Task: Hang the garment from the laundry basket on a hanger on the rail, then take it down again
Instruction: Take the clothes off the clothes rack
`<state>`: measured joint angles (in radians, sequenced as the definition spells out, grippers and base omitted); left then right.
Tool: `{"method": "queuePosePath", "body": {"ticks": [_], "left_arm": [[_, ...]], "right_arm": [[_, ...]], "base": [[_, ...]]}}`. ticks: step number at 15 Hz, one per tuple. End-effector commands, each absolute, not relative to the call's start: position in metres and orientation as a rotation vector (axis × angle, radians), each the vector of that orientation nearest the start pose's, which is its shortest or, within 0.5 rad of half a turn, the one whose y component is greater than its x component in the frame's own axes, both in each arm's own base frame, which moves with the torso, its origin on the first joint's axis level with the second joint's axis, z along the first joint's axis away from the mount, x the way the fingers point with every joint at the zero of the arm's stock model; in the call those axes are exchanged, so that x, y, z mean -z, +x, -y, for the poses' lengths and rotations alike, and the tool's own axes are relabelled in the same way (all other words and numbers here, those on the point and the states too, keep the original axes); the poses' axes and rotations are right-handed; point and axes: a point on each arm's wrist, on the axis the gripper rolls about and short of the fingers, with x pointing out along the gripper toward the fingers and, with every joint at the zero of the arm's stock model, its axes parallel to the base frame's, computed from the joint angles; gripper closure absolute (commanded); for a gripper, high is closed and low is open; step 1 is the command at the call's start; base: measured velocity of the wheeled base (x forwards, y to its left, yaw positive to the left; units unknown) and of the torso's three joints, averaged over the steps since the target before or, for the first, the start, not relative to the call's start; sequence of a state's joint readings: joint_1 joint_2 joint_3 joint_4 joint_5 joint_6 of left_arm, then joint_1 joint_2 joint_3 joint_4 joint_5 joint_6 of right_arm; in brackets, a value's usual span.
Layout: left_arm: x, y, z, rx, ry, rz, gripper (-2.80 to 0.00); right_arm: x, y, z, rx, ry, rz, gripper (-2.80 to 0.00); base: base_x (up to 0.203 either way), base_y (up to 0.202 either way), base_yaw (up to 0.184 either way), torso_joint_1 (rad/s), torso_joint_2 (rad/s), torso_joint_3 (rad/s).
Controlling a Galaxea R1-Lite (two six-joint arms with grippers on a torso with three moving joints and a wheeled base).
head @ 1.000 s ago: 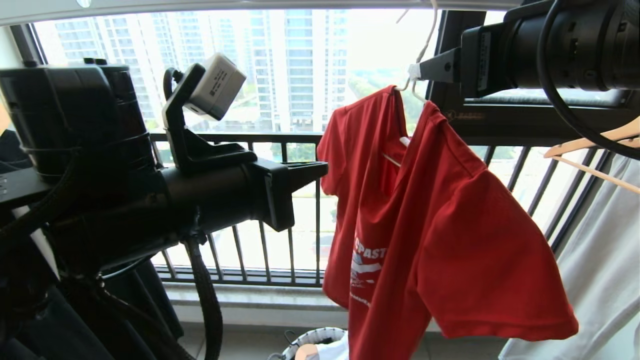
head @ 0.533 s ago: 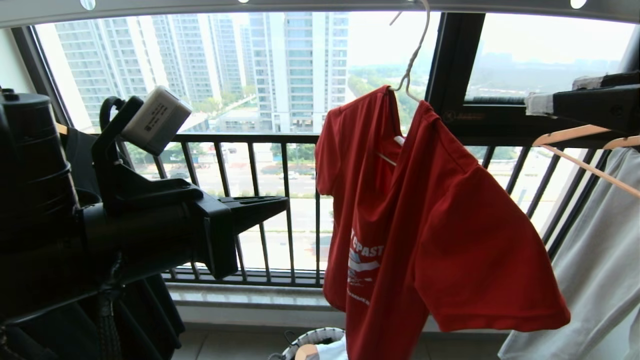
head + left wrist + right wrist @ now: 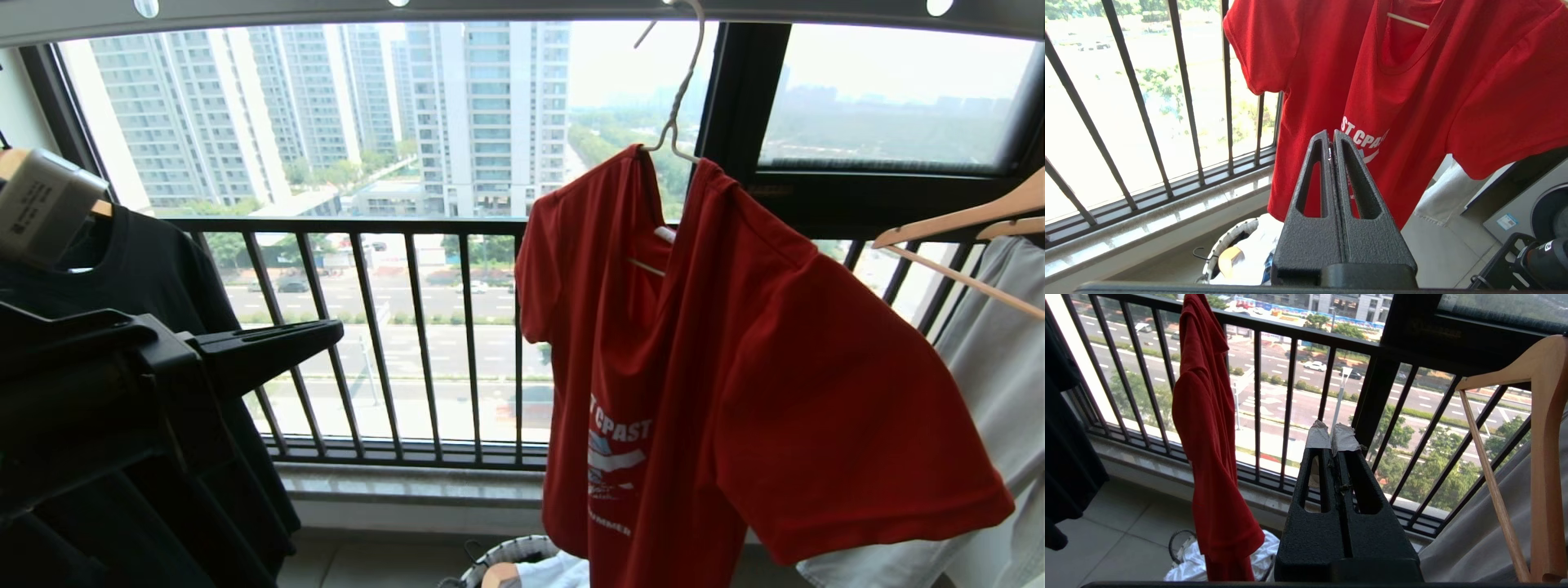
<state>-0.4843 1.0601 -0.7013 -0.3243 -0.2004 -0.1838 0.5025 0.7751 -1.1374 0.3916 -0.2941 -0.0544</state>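
Left gripper (image 3: 331, 333) seen nearest, low at left, jaws pressed together, nothing held, black T-shirt (image 3: 163, 278) behind it. Red garment (image 3: 735, 392) hung on the wire hanger (image 3: 678, 98), hooked to the rail (image 3: 522, 10), between black T-shirt and wooden hangers (image 3: 963, 220). Laundry basket (image 3: 510, 555) below. Balcony railing (image 3: 408, 343) beyond. Right gripper (image 3: 1333, 437) shown only in its wrist view, closed, empty

Left gripper (image 3: 331, 333) low at the left of the head view, arm reaching level toward the middle, jaws pressed together and empty, right gripper (image 3: 1333, 435) outside the head view, jaws closed on nothing, tips taped
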Motion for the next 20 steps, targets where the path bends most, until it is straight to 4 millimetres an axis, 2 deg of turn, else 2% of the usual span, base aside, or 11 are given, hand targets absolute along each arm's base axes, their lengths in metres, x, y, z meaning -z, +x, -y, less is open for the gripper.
{"method": "queuePosePath", "body": {"ticks": [1,3,6,9,11,13,16,17,18,20], "left_arm": [[-0.275,0.098,0.051,0.642,-0.188,0.007,0.0],[-0.274,0.078,0.031,0.545,-0.188,0.081,0.0],[-0.269,0.043,0.012,0.452,-0.176,0.13,0.0],[-0.268,-0.007,0.008,0.43,-0.189,0.175,0.0],[-0.269,-0.039,0.008,0.418,-0.223,0.188,0.0],[-0.258,-0.062,0.011,0.368,-0.227,0.208,0.0],[-0.223,-0.052,0.011,0.322,-0.231,0.106,0.0],[-0.215,-0.055,0.01,0.334,-0.227,0.104,0.0],[-0.204,-0.061,0.009,0.365,-0.211,0.115,0.0],[-0.168,-0.058,0.008,0.375,-0.167,0.064,0.0]], "right_arm": [[-0.329,-0.005,0.01,-0.097,-0.036,0.033,0.0],[-0.314,-0.027,0.016,0.012,-0.032,0.032,0.0],[-0.293,-0.057,0.017,0.152,-0.027,-0.006,0.0],[-0.277,-0.08,0.009,0.295,-0.021,-0.022,0.0],[-0.257,-0.092,0.008,0.262,-0.02,-0.03,0.0],[-0.236,-0.098,0.007,0.245,-0.021,-0.037,0.0],[-0.201,-0.101,0.005,0.145,-0.02,-0.037,0.0],[-0.189,-0.101,0.004,0.093,-0.012,-0.028,0.0],[-0.177,-0.097,0.003,0.044,-0.01,-0.026,0.0],[-0.15,-0.083,0.001,0.004,-0.028,-0.063,0.0]], "base": [[0.0,0.0,0.0,0.0,0.0,0.0],[0.0,0.0,0.0,0.0,0.0,0.0],[0.0,0.0,0.0,0.0,0.0,0.0],[0.0,0.0,0.0,0.0,0.0,0.0],[0.0,0.0,0.0,0.0,0.0,0.0],[0.0,0.0,0.0,0.0,0.0,0.0],[0.0,0.0,0.0,0.0,0.0,0.0],[0.0,0.0,0.0,0.0,0.0,0.0],[0.0,0.0,0.0,0.0,0.0,0.0],[0.0,0.0,0.0,0.0,0.0,0.0]]}}
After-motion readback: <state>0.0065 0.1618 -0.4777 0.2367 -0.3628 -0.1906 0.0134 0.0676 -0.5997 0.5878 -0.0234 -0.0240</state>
